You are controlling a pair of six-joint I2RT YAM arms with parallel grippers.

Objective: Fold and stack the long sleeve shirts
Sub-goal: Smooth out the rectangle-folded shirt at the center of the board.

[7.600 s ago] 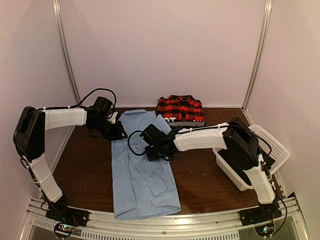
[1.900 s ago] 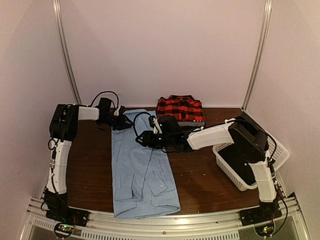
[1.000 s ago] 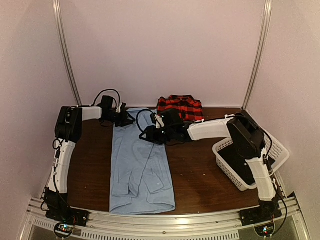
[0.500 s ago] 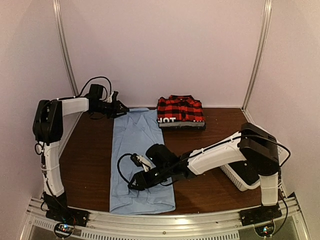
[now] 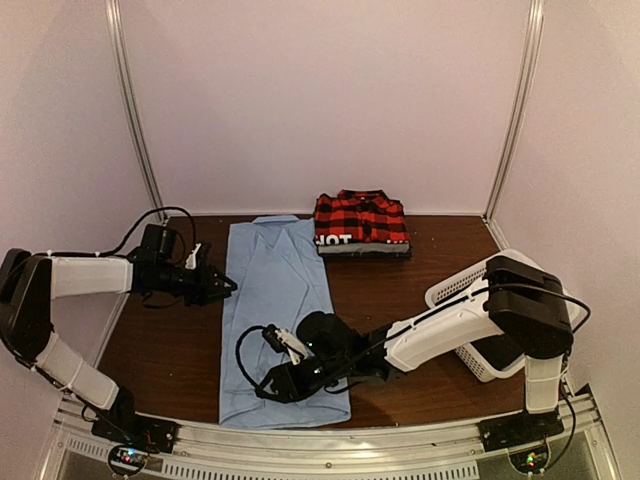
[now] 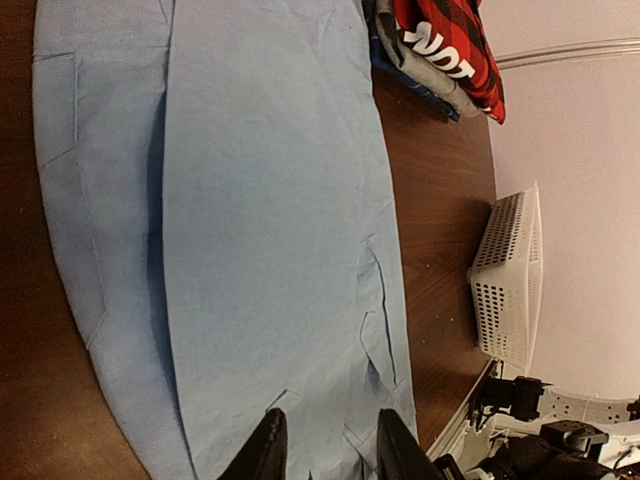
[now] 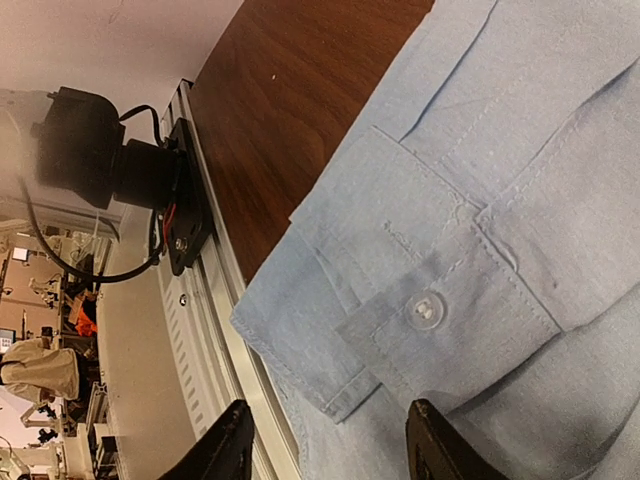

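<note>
The light blue shirt (image 5: 275,290) lies flat and folded into a long narrow strip, collar at the far end. It fills the left wrist view (image 6: 260,200). Its buttoned cuff (image 7: 425,308) shows in the right wrist view. The red-and-black plaid shirt (image 5: 360,222) lies folded at the back, on top of other folded cloth, and also shows in the left wrist view (image 6: 450,40). My left gripper (image 5: 222,287) is open and empty at the blue shirt's left edge (image 6: 330,455). My right gripper (image 5: 270,387) is open and empty just above the shirt's near hem (image 7: 335,450).
A white mesh basket (image 5: 500,300) stands at the right edge of the brown table (image 5: 400,280), and shows in the left wrist view (image 6: 510,280). The metal front rail (image 5: 350,442) runs just past the shirt's hem (image 7: 215,330). Walls close in behind and at both sides.
The shirt was drawn toward the back and straightened, then both grippers let go. My right gripper moved to the near hem. My left gripper came back from the collar to the shirt's left edge.
</note>
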